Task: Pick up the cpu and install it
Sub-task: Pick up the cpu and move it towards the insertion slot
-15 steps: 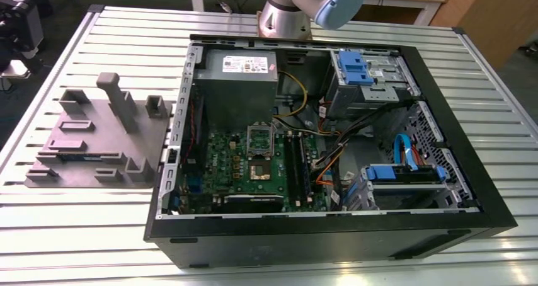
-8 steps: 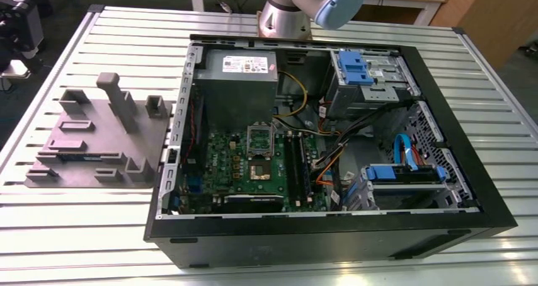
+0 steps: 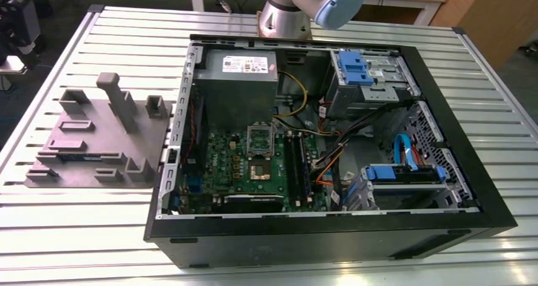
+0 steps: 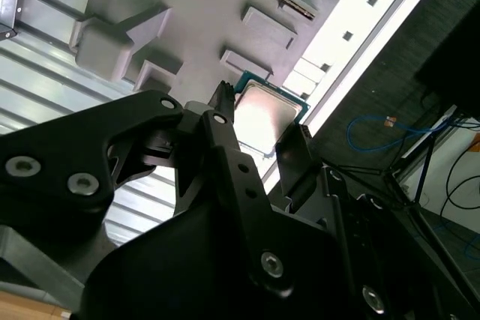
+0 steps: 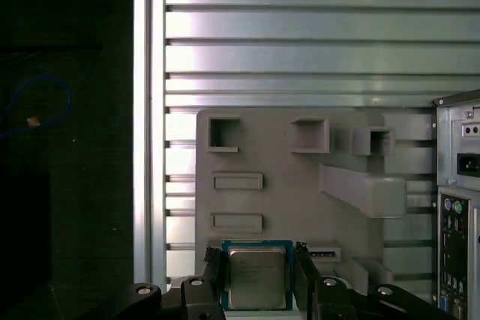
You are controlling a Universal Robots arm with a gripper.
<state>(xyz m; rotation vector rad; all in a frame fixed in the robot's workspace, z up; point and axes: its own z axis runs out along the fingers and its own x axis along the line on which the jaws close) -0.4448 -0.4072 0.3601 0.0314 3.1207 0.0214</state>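
Observation:
The cpu (image 5: 257, 278) (image 4: 266, 114) is a flat square chip with a silvery metal top and a green edge. In both wrist views it sits between my black fingers (image 5: 214, 271). My gripper (image 5: 257, 281) (image 4: 262, 125) is shut on it, one finger on each of two opposite sides. It hangs well above the grey moulded fixture (image 5: 285, 185). In the exterior view the motherboard's socket (image 3: 259, 164) lies open inside the computer case, with its silver frame (image 3: 259, 135) tipped up behind it. The arm's base (image 3: 290, 12) stands at the far end of the table.
The open black computer case (image 3: 454, 172) holds a grey power supply (image 3: 239, 68), blue drive brackets (image 3: 353, 65) and loose cables (image 3: 336, 157). The grey fixture (image 3: 92, 141) with upright posts stands at the exterior view's left on the slatted aluminium table (image 3: 67, 235). The case's rear panel (image 5: 457, 207) borders the fixture.

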